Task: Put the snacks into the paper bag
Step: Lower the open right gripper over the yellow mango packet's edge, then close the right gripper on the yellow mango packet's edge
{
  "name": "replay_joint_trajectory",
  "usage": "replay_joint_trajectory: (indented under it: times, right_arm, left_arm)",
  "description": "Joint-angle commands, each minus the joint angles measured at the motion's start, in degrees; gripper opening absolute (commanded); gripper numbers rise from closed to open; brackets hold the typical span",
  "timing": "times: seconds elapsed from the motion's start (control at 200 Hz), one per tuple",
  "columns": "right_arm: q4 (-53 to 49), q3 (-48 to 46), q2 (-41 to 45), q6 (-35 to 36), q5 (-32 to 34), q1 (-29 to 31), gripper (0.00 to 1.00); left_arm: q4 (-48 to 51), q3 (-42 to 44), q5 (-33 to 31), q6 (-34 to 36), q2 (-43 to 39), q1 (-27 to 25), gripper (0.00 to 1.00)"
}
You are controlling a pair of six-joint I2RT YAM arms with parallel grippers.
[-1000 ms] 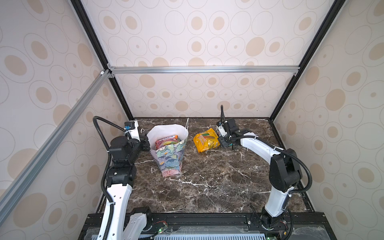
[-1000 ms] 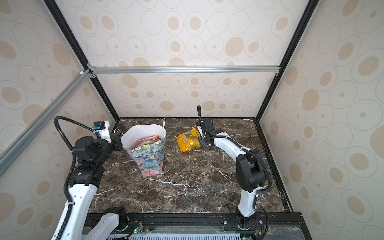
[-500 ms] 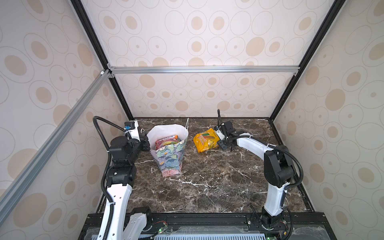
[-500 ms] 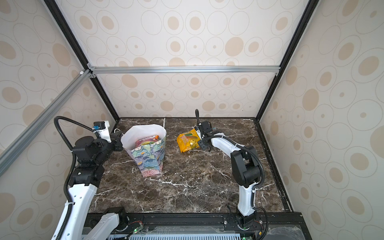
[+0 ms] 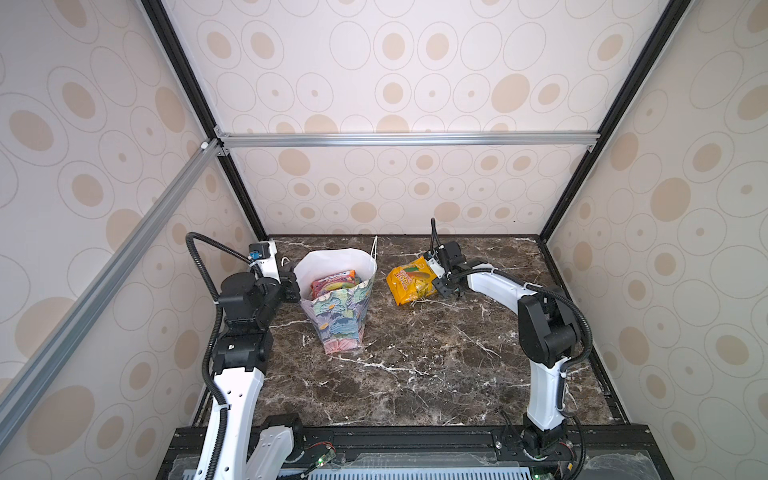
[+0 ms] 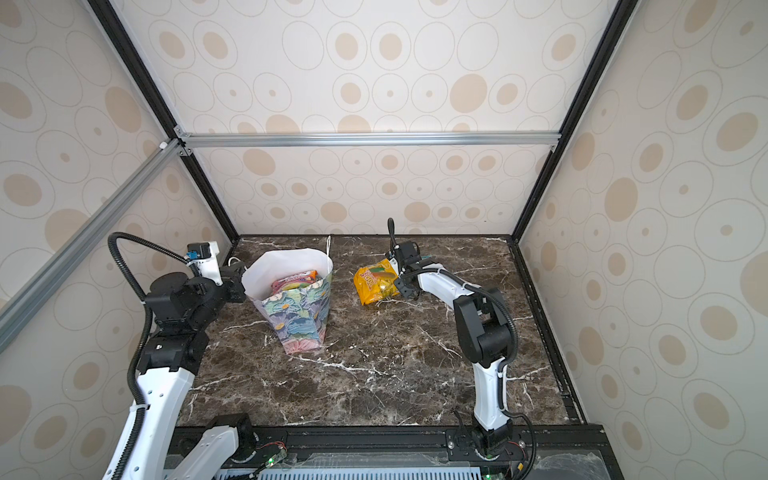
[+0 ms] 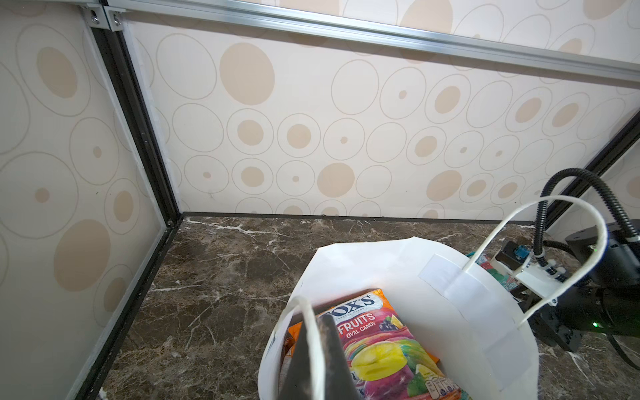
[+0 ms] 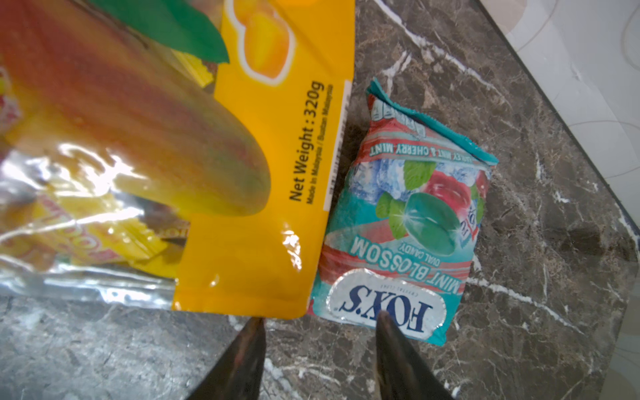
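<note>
nearest us, the marble table [image 5: 419, 374] lies bare, so we find broad room in front of and to the right of the paper bag [image 5: 338, 320]. the bag stands upright left of centre, long axis vertical, its mouth up and wider than its base, with floral print outside and white inside. the left gripper [image 7: 313, 360] is closed on the bag's left rim, where a white cord handle [image 7: 310, 332] runs along its fingers. inside, a fox's fruits packet [image 7: 377, 349] lies face up over an orange packet [image 7: 293, 330].

farther back, right of the bag and apart from it, a large yellow packet [image 5: 411, 282] lies flat, long axis across the table. the right gripper [image 8: 318, 322] sits low at its right end, jaws partly apart and clamping nothing. one fingertip [image 8: 391, 346] overlaps the logo end of a teal mint packet [image 8: 405, 221]. we see this packet flat, its side against the yellow one, logo end toward the gripper and crimped end toward the wall [image 8: 588, 62], with little room beyond.
</note>
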State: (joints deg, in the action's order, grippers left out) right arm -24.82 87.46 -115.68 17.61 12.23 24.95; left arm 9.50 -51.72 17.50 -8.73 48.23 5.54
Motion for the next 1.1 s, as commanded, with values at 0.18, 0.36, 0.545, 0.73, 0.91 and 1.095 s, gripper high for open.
replay_joint_trajectory:
  times: [0.18, 0.36, 0.545, 0.73, 0.91, 1.095]
  right_arm:
    - [2.82, 2.13, -2.83, 2.03, -3.20, -1.74, 0.48]
    - [4.43, 1.36, -3.59, 3.51, -5.64, -2.10, 0.46]
    - [7.44, 0.10, -4.32, 4.96, -6.69, -2.12, 0.34]
    - [9.40, -1.11, -4.00, 5.23, -7.32, -2.17, 0.00]
    - [9.83, -4.60, 0.46, 2.94, -9.28, -2.18, 0.00]
    - [8.73, -11.07, 7.60, -1.20, -13.38, -1.95, 0.00]
  left_arm:
    - [-0.44, -1.19, -0.40, 0.71, -0.09, 0.44, 0.00]
    - [-0.36, -1.20, -0.64, 0.73, -0.07, 0.52, 0.00]
    - [-0.40, -1.26, -0.73, 0.73, -0.04, 0.44, 0.00]
    - [-0.27, -1.19, -0.90, 0.84, 0.01, 0.45, 0.00]
    - [-0.35, -1.18, -0.90, 0.82, 0.01, 0.45, 0.00]
    - [-0.36, -1.19, -0.58, 0.73, 0.08, 0.48, 0.00]
